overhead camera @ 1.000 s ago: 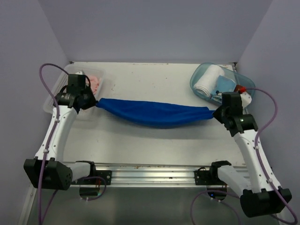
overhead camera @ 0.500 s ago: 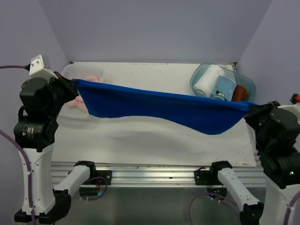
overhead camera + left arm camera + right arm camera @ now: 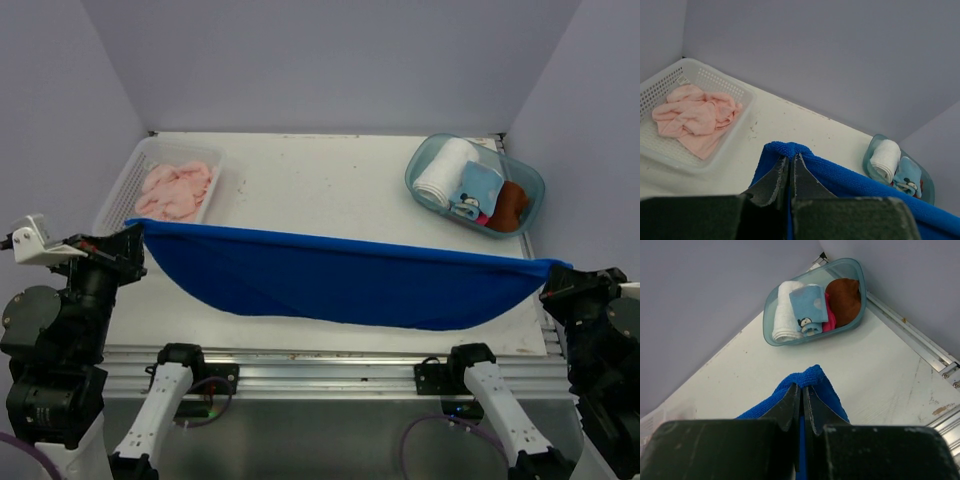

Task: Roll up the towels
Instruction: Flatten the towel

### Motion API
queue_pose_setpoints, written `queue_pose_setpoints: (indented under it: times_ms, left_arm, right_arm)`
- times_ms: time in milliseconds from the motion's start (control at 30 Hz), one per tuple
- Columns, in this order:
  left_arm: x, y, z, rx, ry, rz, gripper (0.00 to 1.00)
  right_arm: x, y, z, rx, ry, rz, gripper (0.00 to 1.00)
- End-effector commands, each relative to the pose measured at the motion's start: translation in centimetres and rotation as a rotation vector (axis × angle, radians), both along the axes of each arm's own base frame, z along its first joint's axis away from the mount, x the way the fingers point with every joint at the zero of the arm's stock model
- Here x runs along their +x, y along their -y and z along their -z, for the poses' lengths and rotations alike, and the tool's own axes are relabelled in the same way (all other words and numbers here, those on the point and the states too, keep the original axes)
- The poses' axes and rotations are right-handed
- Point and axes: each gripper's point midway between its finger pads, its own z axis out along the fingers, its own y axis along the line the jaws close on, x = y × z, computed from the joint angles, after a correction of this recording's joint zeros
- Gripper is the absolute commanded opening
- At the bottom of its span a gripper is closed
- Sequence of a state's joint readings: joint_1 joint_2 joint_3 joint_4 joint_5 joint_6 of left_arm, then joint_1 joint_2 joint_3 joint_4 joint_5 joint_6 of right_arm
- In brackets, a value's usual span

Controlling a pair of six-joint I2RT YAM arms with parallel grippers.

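Now | blue towel [image 3: 340, 290] drawn nearer, spread | left tool [image 3: 791, 158], right tool [image 3: 801, 388] clamped

I see black joint housings and white links on my left arm [image 3: 50, 340] and right arm [image 3: 600, 340], purple cables [image 3: 410, 440] trailing; the left pincer [image 3: 790, 170] has dark wedge-shaped fingers [image 3: 771, 182].

High rear overview; close forward wrist views; blue towel [image 3: 340, 285] common
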State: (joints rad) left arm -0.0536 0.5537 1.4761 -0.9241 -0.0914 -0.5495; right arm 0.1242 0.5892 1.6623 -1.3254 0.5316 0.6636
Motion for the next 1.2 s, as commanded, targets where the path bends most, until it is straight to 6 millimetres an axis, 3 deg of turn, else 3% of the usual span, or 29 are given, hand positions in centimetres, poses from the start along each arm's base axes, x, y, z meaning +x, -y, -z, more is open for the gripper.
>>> queue_pose_setpoints:
  times_ms: [0,67,167,200,267,300,367,400,433,467,533,567,633,667,767,800,933,1167]
  left_arm:
    - [1.6,-1.9,4.1,-0.005,-0.136,-0.115,0.00]
    - [2.5,-1.6,5.6,-0.008,-0.182,-0.107,0.00]
    - [5.3,-1.0,8.5,-0.002,-0.283,-0.081,0.00]
    - [7.0,-0.8,10.3,0.002,-0.346,-0.077,0.00]
    - [8.7,-0.6,12.3,0.006,-0.400,-0.066,0.00]
    - [10.5,-0.5,14.5,0.012,-0.452,-0.066,0.00]
    - [12.2,-0.5,16.7,0.022,-0.500,-0.070,0.00]
    - [13.9,-0.5,18.9,0.030,-0.544,-0.070,0.00]
    - [14.7,-0.5,20.0,0.036,-0.571,-0.071,0.00]
    - [15.9,-0.5,22.5,0.043,-0.643,-0.075,0.00]
    - [17.7,-0.4,24.0,0.050,-0.670,-0.070,0.00]
    - [18.8,-0.3,26.0,0.062,-0.730,-0.064,0.00]
    - [20.5,-0.2,27.0,0.072,-0.753,-0.056,0.00]
    - [21.6,-0.2,28.2,0.079,-0.788,-0.056,0.00]
    - [23.7,0.1,29.7,0.090,-0.845,-0.031,0.00]
    - [24.1,0.1,30.0,0.090,-0.864,-0.030,0.00]
    - [25.3,0.3,30.8,0.089,-0.900,-0.024,0.00]
    - [24.9,-0.5,29.6,0.094,-0.873,-0.038,0.00]
  right_arm:
    - [-2.0,1.2,3.4,-0.041,-0.157,0.060,0.00]
    - [-1.1,1.2,4.7,-0.043,-0.202,0.063,0.00]
    - [1.4,0.9,7.5,-0.046,-0.277,0.069,0.00]
    - [2.4,0.7,8.2,-0.046,-0.291,0.067,0.00]
    - [5.7,0.2,11.2,-0.048,-0.345,0.062,0.00]
    - [6.8,0.0,12.4,-0.046,-0.367,0.063,0.00]
    - [10.2,-0.3,16.2,-0.059,-0.428,0.071,0.00]
    - [11.1,-0.2,17.5,-0.065,-0.449,0.083,0.00]
    - [13.1,-0.4,20.2,-0.072,-0.499,0.088,0.00]
    - [14.0,-0.5,21.3,-0.072,-0.520,0.094,0.00]
    - [16.4,-0.8,23.1,-0.069,-0.534,0.098,0.00]
    - [17.4,-0.8,24.9,-0.076,-0.593,0.109,0.00]
    - [19.4,-1.0,25.7,-0.076,-0.601,0.116,0.00]
    - [20.1,-1.1,27.2,-0.084,-0.651,0.117,0.00]
    - [22.1,-1.4,27.7,-0.088,-0.661,0.111,0.00]
    - [22.6,-1.4,28.5,-0.098,-0.689,0.107,0.00]
    - [24.1,-1.5,28.4,-0.103,-0.698,0.106,0.00]
    - [23.2,-1.0,27.6,-0.097,-0.690,0.092,0.00]
